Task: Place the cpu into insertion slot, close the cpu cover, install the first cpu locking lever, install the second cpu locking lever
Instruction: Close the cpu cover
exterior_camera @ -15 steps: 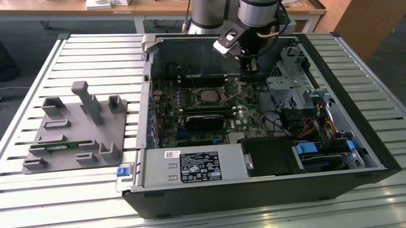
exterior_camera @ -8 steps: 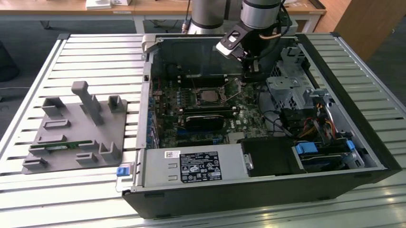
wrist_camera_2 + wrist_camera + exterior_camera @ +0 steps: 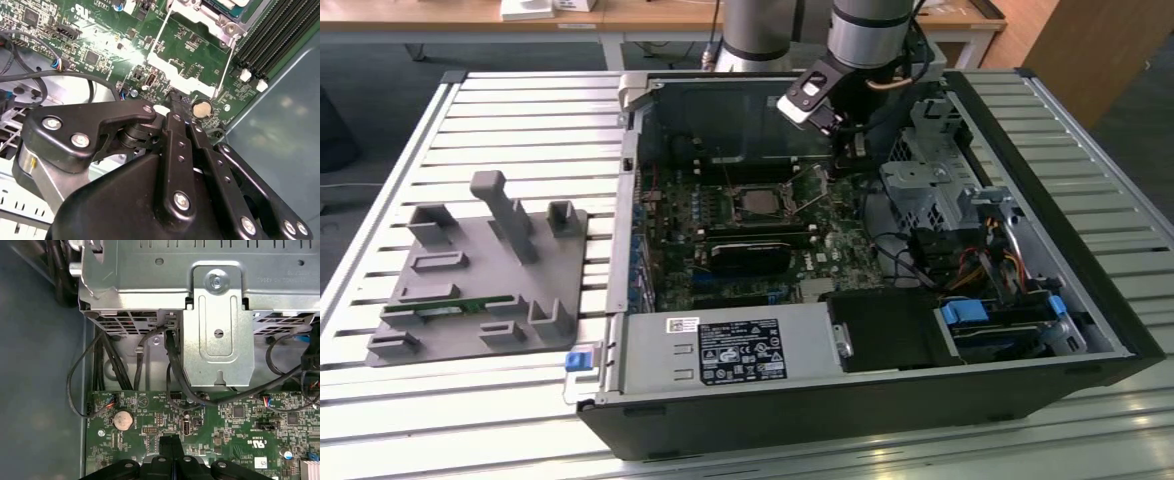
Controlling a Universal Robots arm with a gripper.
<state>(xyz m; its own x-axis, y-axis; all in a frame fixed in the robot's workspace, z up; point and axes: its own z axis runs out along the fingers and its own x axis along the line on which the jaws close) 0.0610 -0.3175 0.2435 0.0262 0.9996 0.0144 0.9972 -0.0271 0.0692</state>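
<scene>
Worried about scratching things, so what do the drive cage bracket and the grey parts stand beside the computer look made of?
Drive cage bracket: bare silver sheet metal, probably steel; stamped ribs, bright sheen. Grey parts stand: matte grey plastic, possibly printed; dull, uniform.

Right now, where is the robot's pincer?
In the exterior view the pincer hangs inside the open computer case, just to the exterior view's right of the insertion slot, close over the motherboard.

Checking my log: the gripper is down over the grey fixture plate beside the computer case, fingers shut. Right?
No. The exterior view shows the gripper inside the computer case, over the motherboard, not over the grey fixture plate. The fingers are shut, as you say.
</scene>
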